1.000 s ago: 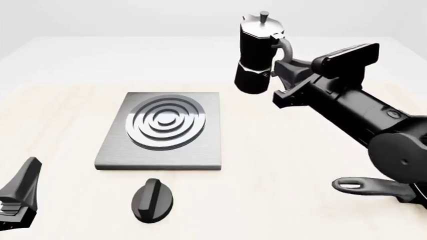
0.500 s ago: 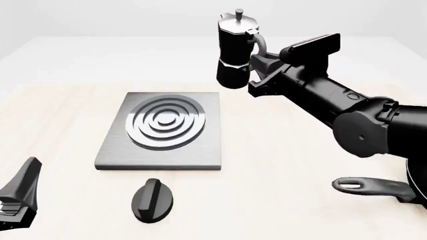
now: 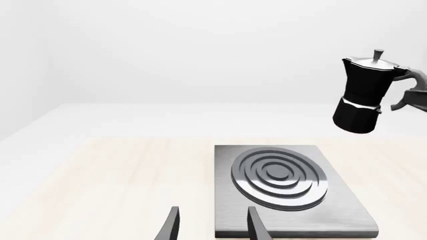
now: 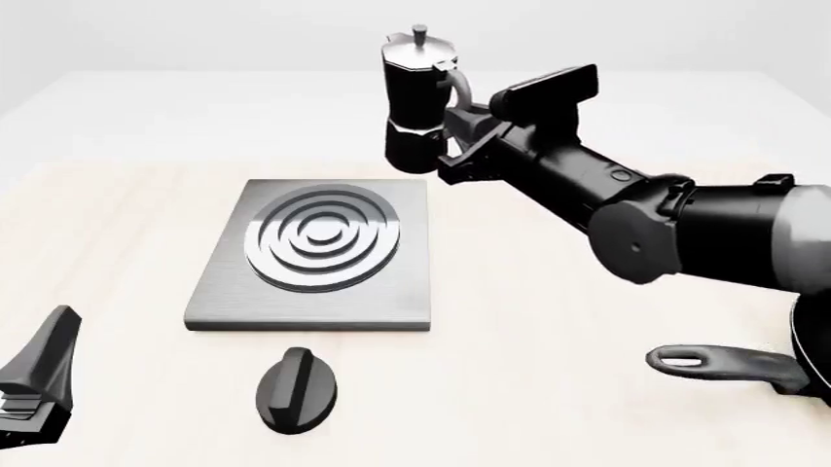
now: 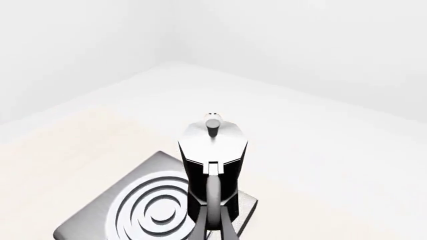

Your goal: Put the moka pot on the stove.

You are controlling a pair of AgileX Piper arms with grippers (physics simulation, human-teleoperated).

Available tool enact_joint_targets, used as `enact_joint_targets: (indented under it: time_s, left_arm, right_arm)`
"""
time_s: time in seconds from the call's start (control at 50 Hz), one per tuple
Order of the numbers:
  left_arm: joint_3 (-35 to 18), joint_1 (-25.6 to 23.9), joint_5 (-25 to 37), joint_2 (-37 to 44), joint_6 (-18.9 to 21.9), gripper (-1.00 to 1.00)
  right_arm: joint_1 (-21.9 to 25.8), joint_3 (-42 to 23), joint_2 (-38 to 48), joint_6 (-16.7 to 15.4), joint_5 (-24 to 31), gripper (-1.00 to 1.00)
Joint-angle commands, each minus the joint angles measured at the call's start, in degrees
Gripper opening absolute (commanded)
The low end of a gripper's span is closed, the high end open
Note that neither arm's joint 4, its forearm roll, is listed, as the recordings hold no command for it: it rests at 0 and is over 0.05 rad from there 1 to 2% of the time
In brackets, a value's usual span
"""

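The moka pot (image 4: 415, 102), black with a silver top and lid knob, hangs upright in the air by the far right corner of the stove (image 4: 318, 243). My right gripper (image 4: 460, 131) is shut on the pot's curved handle. The stove is a flat grey slab with silver rings, lying bare on the table. The right wrist view looks down on the pot (image 5: 212, 160), with the stove (image 5: 150, 212) below and beyond it. My left gripper (image 4: 33, 389) rests open and empty at the near left. Its view shows its fingers apart (image 3: 213, 227), the stove (image 3: 280, 175) and the pot (image 3: 363, 95).
A black oval knob (image 4: 299, 389) lies on the table just in front of the stove. A dark long-handled pan (image 4: 727, 362) sits at the near right edge, handle pointing left. My right arm stretches across the table's right half.
My right arm has carried the moka pot to the left, from well right of the stove to its far right corner. The left gripper and the stove have not moved.
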Motion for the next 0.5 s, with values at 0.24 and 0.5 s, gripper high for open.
enact_joint_targets:
  time_s: [0.24,0.5]
  left_arm:
    - [0.0,0.0,0.0,0.0,0.0,1.0]
    - [0.0,0.0,0.0,0.0,0.0,1.0]
  right_arm:
    - [2.4,-6.3,6.8,1.6,-0.6,-1.0]
    - [3.4,-8.3,10.3,2.6,-1.1,-1.0]
